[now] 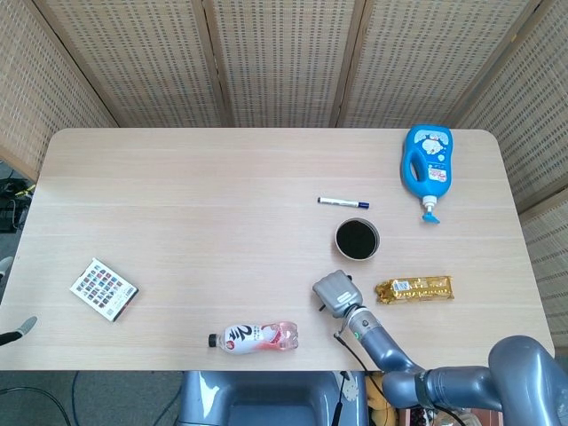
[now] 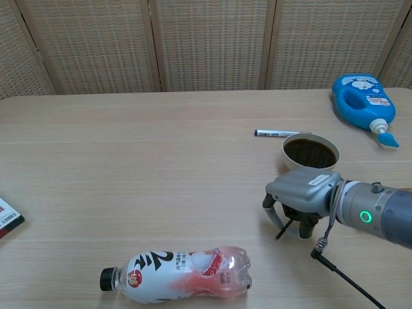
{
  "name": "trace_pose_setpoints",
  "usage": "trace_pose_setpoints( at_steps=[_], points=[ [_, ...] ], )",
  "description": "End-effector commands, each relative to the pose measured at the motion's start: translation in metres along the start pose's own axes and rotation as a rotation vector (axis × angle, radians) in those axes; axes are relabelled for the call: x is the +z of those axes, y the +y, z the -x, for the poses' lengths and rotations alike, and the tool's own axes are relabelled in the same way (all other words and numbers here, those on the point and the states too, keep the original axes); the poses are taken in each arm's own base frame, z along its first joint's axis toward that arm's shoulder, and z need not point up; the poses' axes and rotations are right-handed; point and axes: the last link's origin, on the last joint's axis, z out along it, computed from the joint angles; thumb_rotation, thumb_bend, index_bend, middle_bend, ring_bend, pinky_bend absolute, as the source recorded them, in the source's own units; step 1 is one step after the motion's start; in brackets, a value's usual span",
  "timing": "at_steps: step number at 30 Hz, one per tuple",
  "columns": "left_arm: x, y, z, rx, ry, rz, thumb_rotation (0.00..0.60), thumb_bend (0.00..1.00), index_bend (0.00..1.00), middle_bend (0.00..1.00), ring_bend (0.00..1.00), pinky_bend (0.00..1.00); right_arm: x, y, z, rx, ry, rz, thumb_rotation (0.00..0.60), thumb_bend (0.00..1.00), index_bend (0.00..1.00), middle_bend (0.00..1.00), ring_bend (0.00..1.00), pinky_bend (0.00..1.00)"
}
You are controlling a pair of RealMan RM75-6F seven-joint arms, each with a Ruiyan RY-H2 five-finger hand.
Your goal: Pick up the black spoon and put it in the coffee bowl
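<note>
Black spoon (image 2: 283,230) mostly hidden under right robot hand (image 2: 301,201).

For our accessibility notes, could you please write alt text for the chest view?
The right robot hand grips a thin black spoon just above the wooden table, in front of the coffee bowl. A marker pen lies behind the bowl, a blue bottle at far right, and a plastic drink bottle on its side in front.

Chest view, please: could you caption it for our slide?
Right robot hand lifts the thin black spoon beside the white coffee bowl.
</note>
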Motion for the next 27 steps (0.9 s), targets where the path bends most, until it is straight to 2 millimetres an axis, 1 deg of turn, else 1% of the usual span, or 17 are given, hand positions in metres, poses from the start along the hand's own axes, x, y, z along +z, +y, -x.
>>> trace_pose_setpoints(
  at_steps=[1,2,4,11,17,27],
  points=[
    [0.0,0.0,0.0,0.0,0.001,-0.001,0.6,0.18,0.0,0.0,0.0,0.0,-0.002,0.002,-0.005,0.009,0.01,-0.002,0.6,0.67,0.63,0.99,1.0,1.0],
    [0.0,0.0,0.0,0.0,0.002,-0.001,0.6,0.18,0.0,0.0,0.0,0.0,-0.002,0.002,-0.006,0.013,0.011,-0.003,0.6,0.67,0.63,0.99,1.0,1.0],
    [0.0,-0.001,-0.001,0.001,0.003,-0.003,0.6,0.18,0.0,0.0,0.0,0.0,-0.005,0.003,-0.016,0.077,0.017,-0.008,0.6,0.67,0.63,0.99,1.0,1.0],
    [0.0,0.0,0.0,-0.002,-0.001,0.001,0.6,0.18,0.0,0.0,0.0,0.0,-0.013,0.013,-0.043,0.185,0.014,-0.029,0.6,0.68,0.64,0.99,1.0,1.0],
    [0.0,0.0,0.0,-0.002,-0.002,0.001,0.6,0.18,0.0,0.0,0.0,0.0,-0.016,0.018,-0.055,0.251,-0.004,-0.035,0.6,0.69,0.64,0.99,1.0,1.0],
    [0.0,0.0,-0.001,0.001,-0.003,-0.001,0.6,0.18,0.0,0.0,0.0,0.0,-0.017,0.032,-0.087,0.419,-0.029,-0.049,0.6,0.69,0.65,0.99,1.0,1.0]
  ],
)
